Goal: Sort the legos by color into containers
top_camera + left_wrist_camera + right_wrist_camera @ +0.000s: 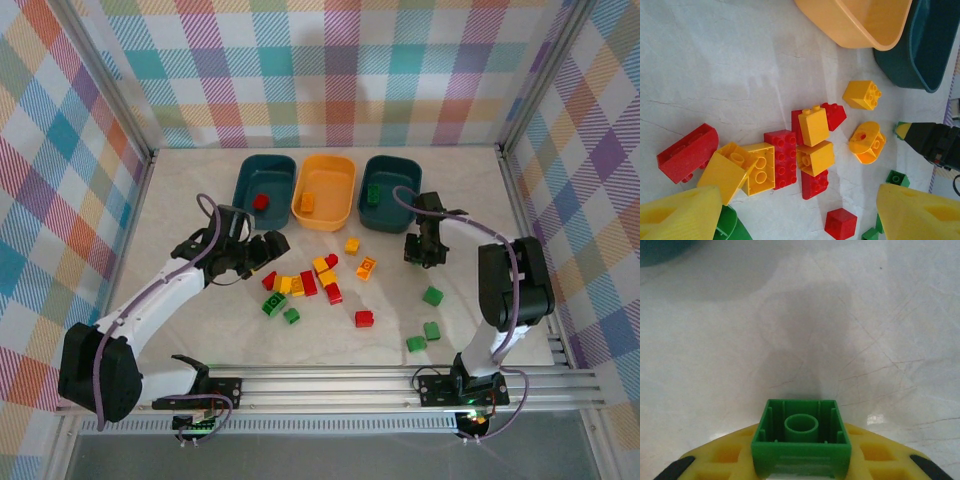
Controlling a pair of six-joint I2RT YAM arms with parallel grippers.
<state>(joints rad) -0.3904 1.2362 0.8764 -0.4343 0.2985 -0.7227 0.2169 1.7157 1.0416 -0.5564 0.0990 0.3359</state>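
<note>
- Green brick [800,442], its hollow underside turned toward the wrist camera, is found clamped between the yellow fingers [715,460] of the right gripper [420,255]; the jaws are closed on it.
- That gripper is located over the tabletop [190,200], near the front of the right teal tub [395,160], in which one green lego [372,194] is noted.
- Left gripper [265,252] is recorded as open and holding nothing, at the left edge of a mixed cluster of red and yellow legos [805,150].
- One red lego [261,201] is observed in the left teal tub [268,158], and one yellow lego [308,203] in the orange-yellow tub [330,159].
- Loose green legos [432,296] are seen scattered on the right of the tabletop, well apart from the cluster.
</note>
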